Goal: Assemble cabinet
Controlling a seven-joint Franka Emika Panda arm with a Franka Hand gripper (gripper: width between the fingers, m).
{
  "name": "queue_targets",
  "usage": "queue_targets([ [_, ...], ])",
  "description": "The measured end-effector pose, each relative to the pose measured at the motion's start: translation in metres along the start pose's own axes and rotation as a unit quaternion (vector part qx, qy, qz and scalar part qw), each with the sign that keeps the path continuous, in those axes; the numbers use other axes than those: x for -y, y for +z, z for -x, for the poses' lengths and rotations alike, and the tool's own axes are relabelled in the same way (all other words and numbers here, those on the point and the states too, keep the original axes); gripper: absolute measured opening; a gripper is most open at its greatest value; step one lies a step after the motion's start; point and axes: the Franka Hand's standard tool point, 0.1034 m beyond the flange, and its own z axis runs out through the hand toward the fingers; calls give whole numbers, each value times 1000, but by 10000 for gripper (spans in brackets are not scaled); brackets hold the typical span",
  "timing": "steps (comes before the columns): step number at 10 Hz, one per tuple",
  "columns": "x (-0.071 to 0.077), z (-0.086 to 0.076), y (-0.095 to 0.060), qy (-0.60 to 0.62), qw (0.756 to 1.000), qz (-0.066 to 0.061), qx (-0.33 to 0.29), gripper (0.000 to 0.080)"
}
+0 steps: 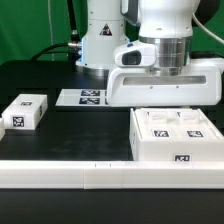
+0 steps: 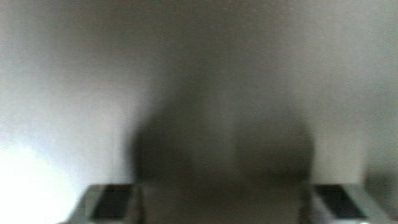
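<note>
The gripper (image 2: 226, 205) hangs low over the rear edge of the cabinet (image 1: 176, 137), which lies on the dark worktop (image 1: 60, 135) directly under it. In the wrist view its two fingers (image 2: 107, 204) stand far apart, but I judge it closed on the cabinet, holding it. What is between them is only a grey blur, too near to recognise.

The step seems to be holding the cabinet, or pushing it. To do this well, the fingers should stay straight down on both sides of the held part and keep closed, so the box does not turn.

A small white block (image 1: 24, 112) lies well apart from the gripper, toward the exterior view's left, and the marker board (image 1: 84, 97) is nearer on that side. The tags show only black-and-white patterns. No letters or brand can be read.
</note>
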Motion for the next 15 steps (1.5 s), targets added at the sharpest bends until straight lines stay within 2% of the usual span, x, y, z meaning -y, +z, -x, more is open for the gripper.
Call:
queue_targets([
  [1, 1, 0, 0, -1, 1000, 0, 0, 311],
  [2, 1, 1, 0, -1, 1000, 0, 0, 177],
  [9, 1, 1, 0, -2, 1000, 0, 1, 168],
  [13, 6, 0, -36, -8, 1000, 1, 9, 164],
  [14, 6, -3, -42, -12, 1000, 0, 7, 164],
  [15, 6, -2, -40, -12, 1000, 0, 8, 162],
])
